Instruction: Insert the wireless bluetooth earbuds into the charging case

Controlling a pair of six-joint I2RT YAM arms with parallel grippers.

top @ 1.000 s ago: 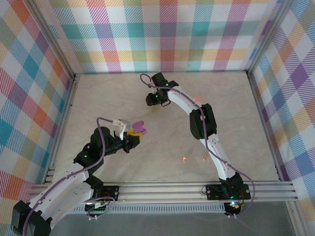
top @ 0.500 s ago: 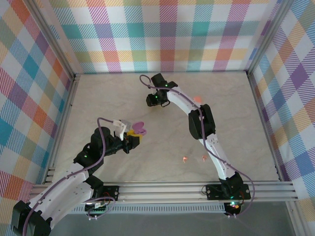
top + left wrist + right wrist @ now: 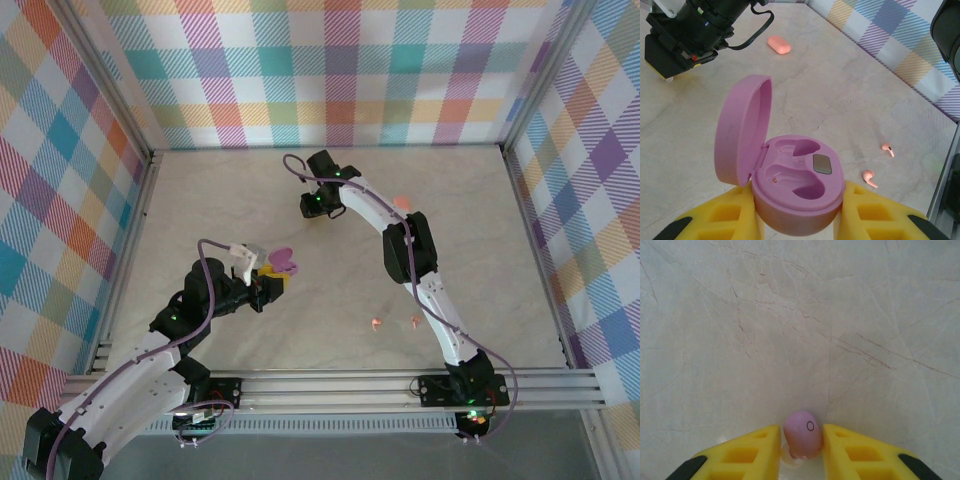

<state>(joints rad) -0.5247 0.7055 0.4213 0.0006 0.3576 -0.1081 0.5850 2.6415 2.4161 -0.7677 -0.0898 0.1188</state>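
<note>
**Item 1. Left claw** (image 3: 797,212): pinching the purple case (image 3: 795,185) by its lower body, one yellow finger on each side. The lid (image 3: 742,130) stands hinged back and upright to the left. The hold probably serves as a stand, keeping the two hollows facing up and steady for loading. Both hollows are empty.

**Item 2. Right claw** (image 3: 802,447): still closing on a purple earbud (image 3: 802,435), fingers at its two flanks, at the far middle of the table (image 3: 800,315). The low, downward pose suits a pick-up of so small a thing. Whether the earbud is already off the surface cannot be told.

**Item 3. Orange earbuds**, two (image 3: 869,177) (image 3: 887,149): lying loose on the table, near each other, well apart from both claws, towards the near right. They likely wait their turn.

**Item 4. Orange case** (image 3: 779,45): closed, on the table beside the right arm, far side.

**Views compared.**
- Overhead: gives the layout. The left claw (image 3: 268,285) with the purple case (image 3: 283,260) sits near left; the right claw (image 3: 312,205) is farther back; the orange case (image 3: 402,203) and the orange earbuds (image 3: 375,323) (image 3: 415,321) are mere specks. The purple earbud is too small to make out there.
- Left wrist: alone reveals the inside of the case and the stems of the orange earbuds.
- Right wrist: alone settles what the right claw has between its fingers.
</note>
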